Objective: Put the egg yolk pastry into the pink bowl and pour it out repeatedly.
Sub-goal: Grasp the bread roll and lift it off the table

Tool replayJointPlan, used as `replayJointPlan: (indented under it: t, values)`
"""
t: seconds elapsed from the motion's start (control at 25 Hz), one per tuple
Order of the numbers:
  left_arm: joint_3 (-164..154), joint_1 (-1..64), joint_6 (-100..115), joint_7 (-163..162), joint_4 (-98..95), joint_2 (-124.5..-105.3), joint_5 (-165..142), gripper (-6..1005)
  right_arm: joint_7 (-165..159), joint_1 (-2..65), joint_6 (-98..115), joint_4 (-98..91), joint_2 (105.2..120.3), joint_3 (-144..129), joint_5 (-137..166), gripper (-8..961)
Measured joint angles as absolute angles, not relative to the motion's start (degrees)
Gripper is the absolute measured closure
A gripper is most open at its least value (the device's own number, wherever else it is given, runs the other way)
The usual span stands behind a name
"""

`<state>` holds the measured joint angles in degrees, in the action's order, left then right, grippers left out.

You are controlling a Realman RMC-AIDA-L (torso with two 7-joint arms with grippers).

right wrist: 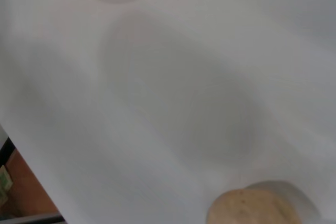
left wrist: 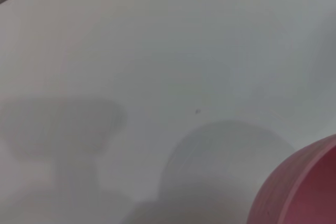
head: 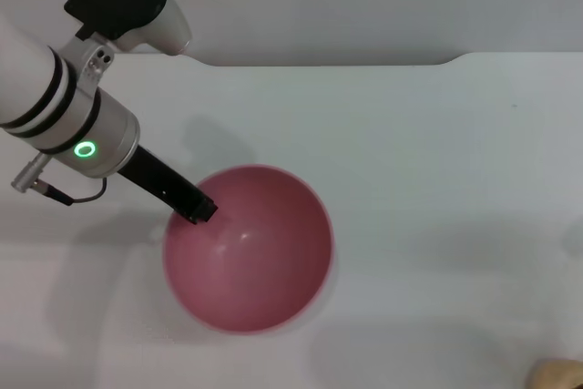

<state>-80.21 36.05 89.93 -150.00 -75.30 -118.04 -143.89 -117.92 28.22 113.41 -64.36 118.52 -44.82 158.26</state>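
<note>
The pink bowl (head: pixel 248 248) is held above the white table in the middle of the head view, and its inside is bare. My left gripper (head: pixel 198 207) reaches in from the upper left, and its black fingers are closed over the bowl's back-left rim. The bowl's outer wall also shows in the left wrist view (left wrist: pixel 302 190). The egg yolk pastry (head: pixel 557 373) lies on the table at the bottom right corner, far from the bowl. It also shows in the right wrist view (right wrist: pixel 253 207), close under that camera. My right gripper is not seen in any view.
The white table (head: pixel 428 161) runs to a back edge with a step near the top right. A table edge, with an orange floor and dark clutter beyond it, shows in the right wrist view (right wrist: pixel 21 182).
</note>
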Motion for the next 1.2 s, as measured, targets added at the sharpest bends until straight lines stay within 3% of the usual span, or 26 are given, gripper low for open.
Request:
replayJointPlan:
  t: [0.88, 1.2]
  values:
    - [-80.48, 36.31, 89.49, -150.91, -75.41, -118.30, -143.54, 999, -118.02, 29.74, 107.33, -59.71, 118.81, -49.28, 157.79, 328]
    - [-80.51, 36.81, 89.22, -150.91, -75.42, -118.30, -143.47, 999, -117.82, 29.55, 106.58, -60.18, 118.63, -49.34, 157.76, 638]
